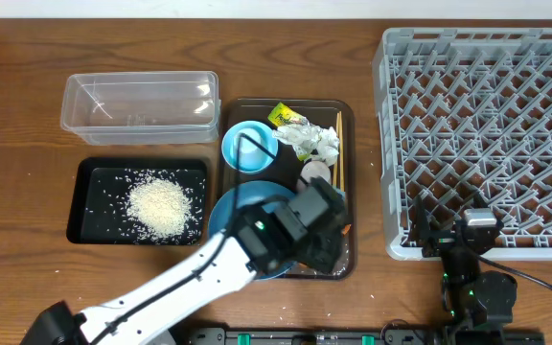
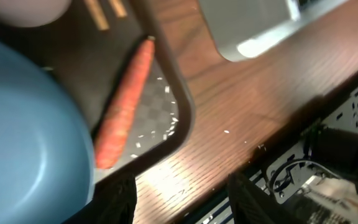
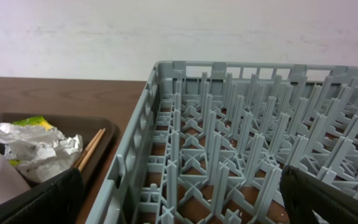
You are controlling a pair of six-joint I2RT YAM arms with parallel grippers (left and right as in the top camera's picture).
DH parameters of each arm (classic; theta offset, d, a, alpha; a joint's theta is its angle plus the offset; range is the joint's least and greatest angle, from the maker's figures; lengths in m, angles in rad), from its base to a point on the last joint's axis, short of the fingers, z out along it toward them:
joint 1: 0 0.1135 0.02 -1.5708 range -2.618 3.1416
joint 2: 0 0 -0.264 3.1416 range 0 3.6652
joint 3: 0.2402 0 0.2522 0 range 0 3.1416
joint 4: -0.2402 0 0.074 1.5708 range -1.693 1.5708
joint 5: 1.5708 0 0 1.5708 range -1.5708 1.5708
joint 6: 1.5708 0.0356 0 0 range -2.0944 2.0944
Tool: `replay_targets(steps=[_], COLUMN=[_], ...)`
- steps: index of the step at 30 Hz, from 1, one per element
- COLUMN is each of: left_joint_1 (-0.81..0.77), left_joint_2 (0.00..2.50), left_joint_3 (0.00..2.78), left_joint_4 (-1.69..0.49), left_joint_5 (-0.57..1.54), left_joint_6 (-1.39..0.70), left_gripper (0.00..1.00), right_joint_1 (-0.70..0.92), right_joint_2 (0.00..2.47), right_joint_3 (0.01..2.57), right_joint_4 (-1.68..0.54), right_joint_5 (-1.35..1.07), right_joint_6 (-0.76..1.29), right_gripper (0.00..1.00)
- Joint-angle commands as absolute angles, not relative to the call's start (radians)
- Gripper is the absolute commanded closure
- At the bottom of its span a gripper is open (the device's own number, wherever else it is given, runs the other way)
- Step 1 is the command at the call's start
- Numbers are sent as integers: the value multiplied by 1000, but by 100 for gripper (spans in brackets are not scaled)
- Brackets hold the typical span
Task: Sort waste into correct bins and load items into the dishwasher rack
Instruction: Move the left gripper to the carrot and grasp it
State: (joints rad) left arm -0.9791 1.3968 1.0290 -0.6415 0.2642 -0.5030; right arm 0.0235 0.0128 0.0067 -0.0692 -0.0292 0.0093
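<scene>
Small orange carrot (image 2: pixel 126 106): lying flat in the near right corner of the dark brown serving tray (image 2: pixel 188 118), right alongside the rim of the large blue round plate (image 2: pixel 23 143). A few loose rice grains are sprinkled next to it. Nothing's got hold of it.
Left gripper (image 2: pixel 185 208): I've got it hovering over that same corner, just above the carrot. On my wrist feed the two fingers (image 2: pixel 122 199) sit apart with nothing between them, so it's open and empty.
Large square grey plastic rack (image 1: pixel 487 115): on the table to the right of the serving tray, with a strip of bare wood between them.
Right gripper (image 3: pixel 185 208): parked at the rack's near edge, looking across the pegs, jaws spread wide and holding nothing.
Heap of white rice grains (image 1: pixel 161 204): piled in the shallow black rectangular tray (image 1: pixel 82 225), just left of the serving tray.
Clear plastic rectangular tub (image 1: pixel 140 105): right behind the black tray, close to touching it.
Crumpled white paper (image 1: pixel 316 142): at the far end of the serving tray, pressed up against the yellow-green printed wrapper (image 1: pixel 284 117).
Small light-blue bowl (image 1: pixel 249 146): on the serving tray behind the plate, left of the paper.
Small white cup (image 1: pixel 316 172): just in front of the paper; my left arm covers whatever's nearer.
Thin wooden chopsticks (image 1: pixel 337 144): laid along the tray's right rim, beside the paper.
</scene>
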Motion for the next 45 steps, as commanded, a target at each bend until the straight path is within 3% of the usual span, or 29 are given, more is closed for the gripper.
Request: replay_targets(steps=[1, 10, 20, 45], left_joint_1=[-1034, -1146, -1151, -1151], left_joint_2=[1432, 1584, 1646, 1778], left_joint_3=[1047, 1047, 1047, 1047], left_joint_4=[-616, -548, -474, -456], left_joint_5=[223, 87, -120, -120], left_joint_6=[-483, -359, -286, -195], left_gripper=[48, 40, 39, 39], right_joint_1=[18, 18, 18, 18], right_joint_2=[12, 12, 12, 12], right_joint_3=[6, 6, 6, 6], right_joint_4=[-73, -73, -73, -73], right_joint_5=[-27, -27, -27, -27], right_joint_6=[-5, -5, -5, -5], right_gripper=[1, 1, 1, 1])
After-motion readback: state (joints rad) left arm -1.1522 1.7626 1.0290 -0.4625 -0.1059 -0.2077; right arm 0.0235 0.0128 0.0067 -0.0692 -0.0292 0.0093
